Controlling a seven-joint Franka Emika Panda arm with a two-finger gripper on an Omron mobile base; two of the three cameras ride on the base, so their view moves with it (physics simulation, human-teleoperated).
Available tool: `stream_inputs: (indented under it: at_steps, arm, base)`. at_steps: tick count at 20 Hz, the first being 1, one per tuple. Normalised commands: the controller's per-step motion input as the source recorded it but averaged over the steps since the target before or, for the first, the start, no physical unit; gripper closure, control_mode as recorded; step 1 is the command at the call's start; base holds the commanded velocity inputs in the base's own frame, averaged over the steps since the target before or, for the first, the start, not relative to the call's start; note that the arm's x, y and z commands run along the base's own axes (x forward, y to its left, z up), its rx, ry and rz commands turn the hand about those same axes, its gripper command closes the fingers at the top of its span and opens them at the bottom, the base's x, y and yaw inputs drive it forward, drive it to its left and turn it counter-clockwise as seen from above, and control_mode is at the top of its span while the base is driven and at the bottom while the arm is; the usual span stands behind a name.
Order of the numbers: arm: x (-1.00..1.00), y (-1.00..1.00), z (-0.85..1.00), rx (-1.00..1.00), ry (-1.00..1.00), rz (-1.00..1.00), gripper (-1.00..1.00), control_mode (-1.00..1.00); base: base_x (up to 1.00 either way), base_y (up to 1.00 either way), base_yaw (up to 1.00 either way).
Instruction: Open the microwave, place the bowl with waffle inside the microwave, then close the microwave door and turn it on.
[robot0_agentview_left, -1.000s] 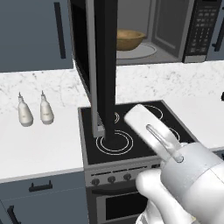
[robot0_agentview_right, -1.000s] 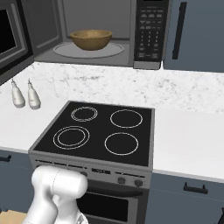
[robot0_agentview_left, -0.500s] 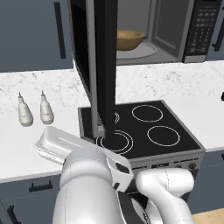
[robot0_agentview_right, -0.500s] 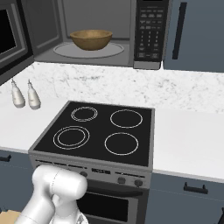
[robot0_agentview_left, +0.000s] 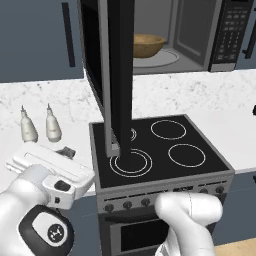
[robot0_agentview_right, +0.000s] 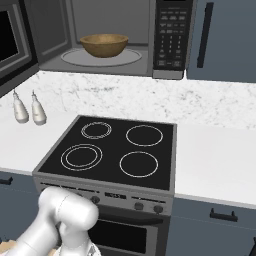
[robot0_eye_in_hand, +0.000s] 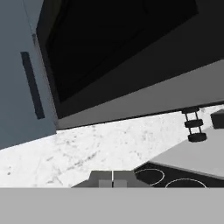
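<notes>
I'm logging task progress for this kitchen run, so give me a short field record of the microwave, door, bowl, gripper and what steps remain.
microwave: above the counter, cavity exposed
microwave door: swung wide open, edge-on in the left base view
bowl: inside, resting on the turntable
waffle: not discernible inside the bowl
gripper: shut, holding nothing, low and left of the stovetop, facing the door
keypad panel: untouched
counter items: two shakers left of the stovetop
remaining: close door, turn on

The microwave (robot0_agentview_right: 105, 37) stands open, its grey cavity and round turntable exposed. The brown wooden bowl (robot0_agentview_right: 104, 45) sits upright on the turntable, well beyond the shut gripper (robot0_eye_in_hand: 113, 178). The black microwave door (robot0_agentview_left: 116, 75) is swung wide, looming just above and ahead of the gripper.
</notes>
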Motion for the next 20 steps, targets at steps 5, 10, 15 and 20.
stream_inputs:
  at_steps: [5, 10, 15, 20]
  arm:
    - [1.00, 0.21, -0.02, -0.18, -0.19, -0.35, 1.00, -1.00]
    - [0.62, -0.28, 0.22, -0.07, -0.02, -0.30, 1.00, -1.00]
    - [0.08, -0.79, 0.80, 0.03, 0.00, -0.15, 1.00, -1.00]
    - [0.48, -0.99, 0.38, 0.01, 0.09, -0.09, 1.00, -1.00]
  base:
    - [0.00, 0.00, 0.00]
    - [0.00, 0.00, 0.00]
    - [0.00, 0.00, 0.00]
    - [0.00, 0.00, 0.00]
